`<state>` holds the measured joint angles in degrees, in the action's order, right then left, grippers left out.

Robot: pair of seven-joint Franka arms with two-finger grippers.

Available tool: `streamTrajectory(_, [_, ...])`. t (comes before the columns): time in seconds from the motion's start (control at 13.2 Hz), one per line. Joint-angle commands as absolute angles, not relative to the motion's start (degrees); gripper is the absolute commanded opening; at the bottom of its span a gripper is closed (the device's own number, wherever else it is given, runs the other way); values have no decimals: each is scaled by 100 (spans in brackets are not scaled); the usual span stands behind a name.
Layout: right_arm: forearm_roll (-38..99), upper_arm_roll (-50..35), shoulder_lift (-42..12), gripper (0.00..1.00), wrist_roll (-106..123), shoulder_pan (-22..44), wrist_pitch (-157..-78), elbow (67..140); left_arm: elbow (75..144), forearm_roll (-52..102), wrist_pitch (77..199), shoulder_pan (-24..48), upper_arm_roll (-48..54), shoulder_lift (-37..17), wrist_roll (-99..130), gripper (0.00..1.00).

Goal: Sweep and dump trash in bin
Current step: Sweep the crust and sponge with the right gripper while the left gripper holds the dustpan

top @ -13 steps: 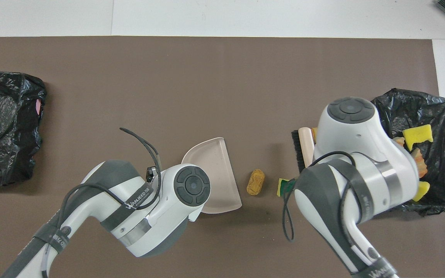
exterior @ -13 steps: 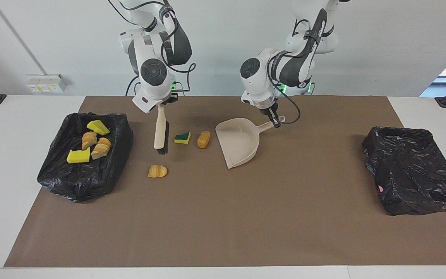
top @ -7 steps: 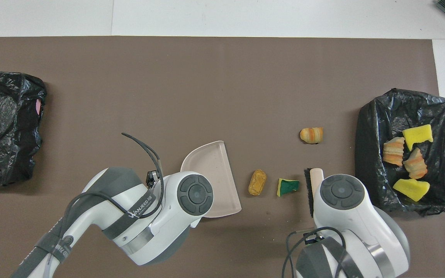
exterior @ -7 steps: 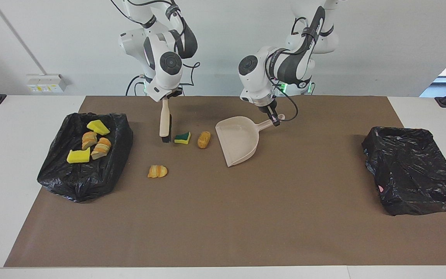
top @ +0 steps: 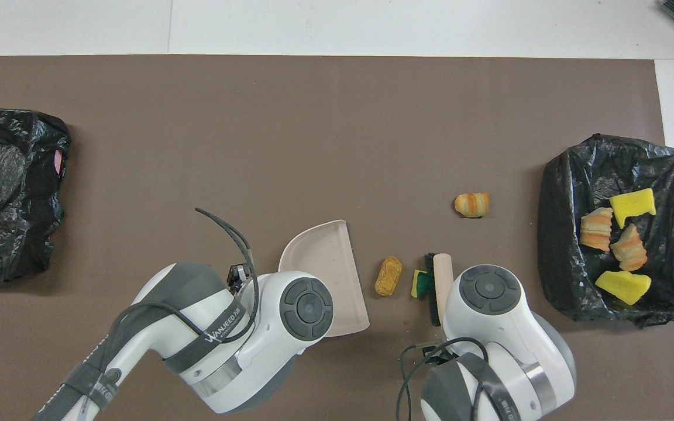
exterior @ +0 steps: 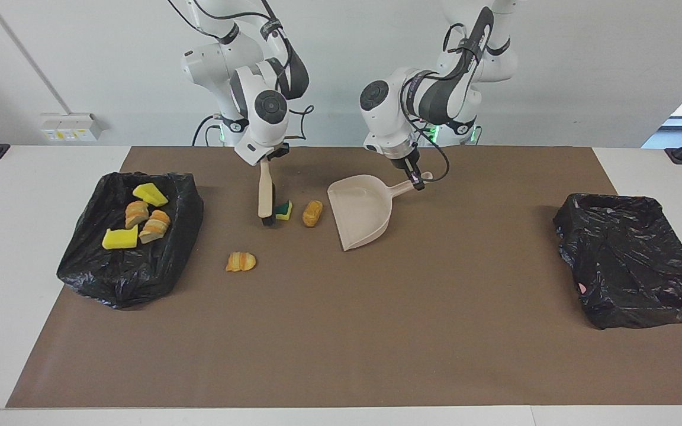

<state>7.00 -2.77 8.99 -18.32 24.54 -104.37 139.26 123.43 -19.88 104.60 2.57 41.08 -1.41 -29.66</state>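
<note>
Covering most of the white desk [exterior: 51, 160]: a brown mat [exterior: 376, 331]. Sitting at the mat's edge toward the left arm's end: a black bag-lined bin [exterior: 631, 260], holding nothing that shows. Sitting at the mat's edge toward the right arm's end: a second black-lined bin [exterior: 134, 278], carrying four bits of trash, namely two yellow sponge chunks [exterior: 119, 238] and two orange-brown bread pieces [exterior: 155, 226].

Lying near the mat's edge closest to the robots: a beige dustpan [exterior: 362, 210], mouth facing the right arm's end, handle pinched shut in the left gripper [exterior: 417, 182]. Standing close beside it, toward the right arm's end: a beige black-bristled brush [exterior: 265, 198], handle up, gripped tight by the right gripper [exterior: 265, 161], bristles down on the mat and touching a green-and-yellow sponge [exterior: 283, 210]. Lying between that sponge and the dustpan's mouth, apart from both: an orange-brown bread roll [exterior: 312, 213]. Lying alone, farther from the robots than the brush, between the brush and the filled bin: a striped croissant piece [exterior: 240, 261].
</note>
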Motion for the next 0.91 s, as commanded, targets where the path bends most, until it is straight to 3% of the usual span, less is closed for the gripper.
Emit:
streamTrajectory(0.0, [1430, -281, 712, 0, -1714, 2487, -10573, 13747, 12533, -1907, 10450, 299, 4096, 62, -2997, 0])
streamTrajectory(0.53, [3582, -281, 580, 0, -1092, 2575, -10661, 13702, 12533, -1907, 10485, 237, 4087, 26, -3006, 0])
streamTrajectory(0.83, [3798, -220, 650, 0, -730, 2147, -9908, 13414, 12524, -1898, 10503, 159, 4078, -9, -3268, 0])
